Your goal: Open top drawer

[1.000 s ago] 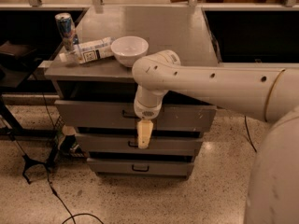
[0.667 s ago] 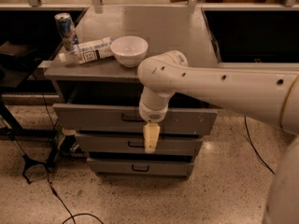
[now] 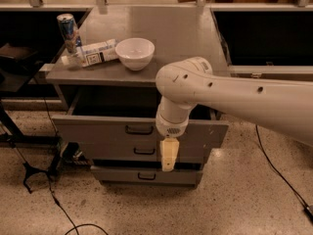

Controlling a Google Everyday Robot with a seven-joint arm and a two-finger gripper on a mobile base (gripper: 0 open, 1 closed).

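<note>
Since the wide grey metal top drawer (image 3: 98, 130) stands pulled well out from under the grey cabinet surface (image 3: 181, 33), its deep inside showing, the opening looks about done. In the camera view, the pale cream gripper (image 3: 167, 156) hangs below and right of the drawer's small black centre handle (image 3: 139, 129), across the narrower grey second drawer (image 3: 117, 152), holding nothing; whether the jaws are apart or together I cannot tell. The white wrist sits against the open drawer front, so a careless swing could shove it shut. The arm's elbow is near the white round bowl (image 3: 136, 52), which it might clip.
</note>
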